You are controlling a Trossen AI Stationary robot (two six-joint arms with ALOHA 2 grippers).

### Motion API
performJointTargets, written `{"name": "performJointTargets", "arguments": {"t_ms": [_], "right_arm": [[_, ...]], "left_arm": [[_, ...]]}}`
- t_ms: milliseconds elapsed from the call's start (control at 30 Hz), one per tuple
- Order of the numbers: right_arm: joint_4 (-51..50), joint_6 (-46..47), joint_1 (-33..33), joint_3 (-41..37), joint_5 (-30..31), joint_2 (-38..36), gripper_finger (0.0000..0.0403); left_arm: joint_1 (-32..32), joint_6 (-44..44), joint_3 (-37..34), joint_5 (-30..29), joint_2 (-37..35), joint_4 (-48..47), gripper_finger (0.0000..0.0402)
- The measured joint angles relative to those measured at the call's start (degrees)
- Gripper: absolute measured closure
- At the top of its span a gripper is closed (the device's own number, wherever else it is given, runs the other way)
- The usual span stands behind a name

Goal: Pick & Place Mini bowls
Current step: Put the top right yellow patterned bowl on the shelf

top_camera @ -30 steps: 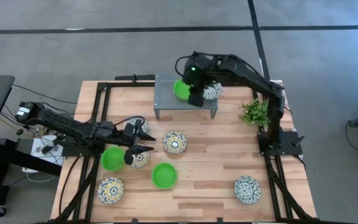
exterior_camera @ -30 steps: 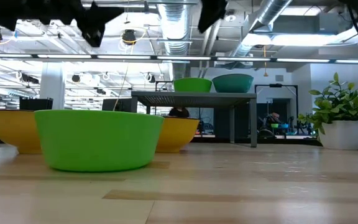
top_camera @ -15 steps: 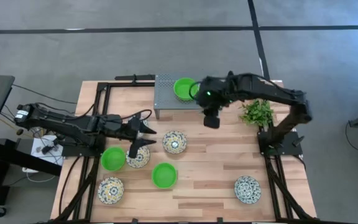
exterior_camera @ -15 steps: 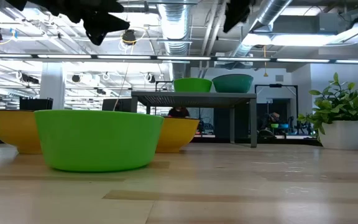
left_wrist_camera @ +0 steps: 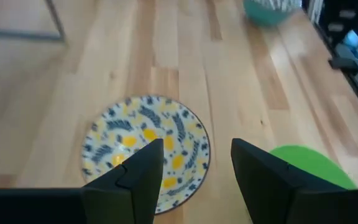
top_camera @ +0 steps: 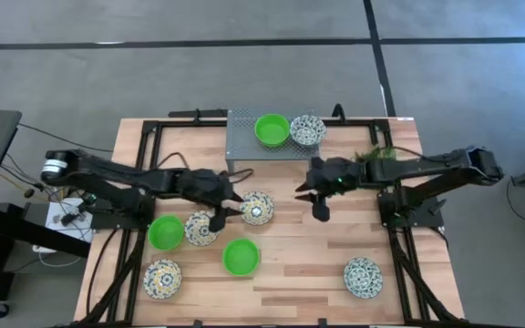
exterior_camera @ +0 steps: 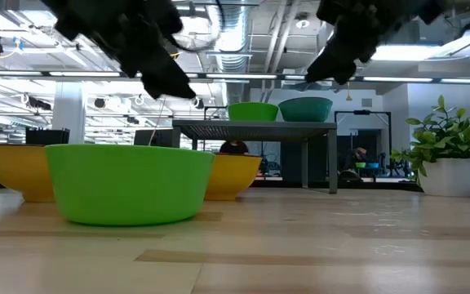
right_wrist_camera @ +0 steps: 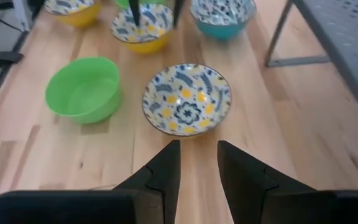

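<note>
Several mini bowls stand on the wooden table. A blue-and-yellow patterned bowl (top_camera: 256, 208) (left_wrist_camera: 146, 149) (right_wrist_camera: 186, 99) sits mid-table. My left gripper (top_camera: 232, 204) (left_wrist_camera: 197, 168) hangs open just left of it. My right gripper (top_camera: 320, 202) (right_wrist_camera: 199, 165) hangs open to its right, facing it. Neither touches it. Green bowls (top_camera: 165, 231) (top_camera: 241, 257) and patterned bowls (top_camera: 200, 228) (top_camera: 162, 278) (top_camera: 363, 277) rest nearer the front edge. On the grey rack (top_camera: 244, 146) stand a green bowl (top_camera: 272, 129) and a patterned bowl (top_camera: 307, 129).
A small green plant (top_camera: 376, 159) (exterior_camera: 447, 155) stands at the far right, partly under my right arm. A teal-sided bowl (right_wrist_camera: 222, 15) sits near the rack's leg beneath my left arm. Black frame rails (top_camera: 149, 173) run along the table's sides. Bare wood (top_camera: 308, 264) lies at front centre.
My right gripper has come away from the rack, moving down and toward the near edge, and now tips down toward the middle patterned bowl. My left gripper has moved toward the table's right, up to that same bowl. The bowls have kept still.
</note>
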Motion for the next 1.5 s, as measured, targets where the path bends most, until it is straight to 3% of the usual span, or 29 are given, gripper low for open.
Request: {"name": "performJointTargets", "arguments": {"t_ms": [267, 500, 667, 900, 1000, 1300, 1500], "right_arm": [[0.5, -0.16, 0.65, -2.01, 0.04, -1.79, 0.0301], [0.6, -0.46, 0.7, -2.03, 0.04, -3.43, 0.0301], [0.65, -0.46, 0.7, -2.03, 0.04, -3.39, 0.0301], [0.61, -0.62, 0.68, -2.03, 0.04, -3.39, 0.0301], [0.64, -0.99, 0.63, -2.03, 0.04, -3.39, 0.0301], [0.87, -1.08, 0.63, -2.03, 0.04, -3.37, 0.0301], [1.01, -1.1, 0.63, -2.03, 0.04, -3.37, 0.0301]], "left_arm": [[-0.28, 7.04, 5.35, 6.46, 11.03, -2.78, 0.0211], [-0.24, 7.38, 5.82, 6.31, 13.34, -3.99, 0.0211], [-0.98, 12.87, 5.78, 6.14, 15.98, -3.99, 0.0211], [-1.03, 13.92, 5.71, 2.54, 18.42, -4.11, 0.0217], [-1.09, 15.1, 5.71, 2.59, 18.26, -4.02, 0.0243], [-1.09, 15.76, 5.82, 0.85, 17.45, -3.27, 0.0381], [-1.11, 15.75, 5.82, -0.21, 17.34, -3.36, 0.0378]]}}
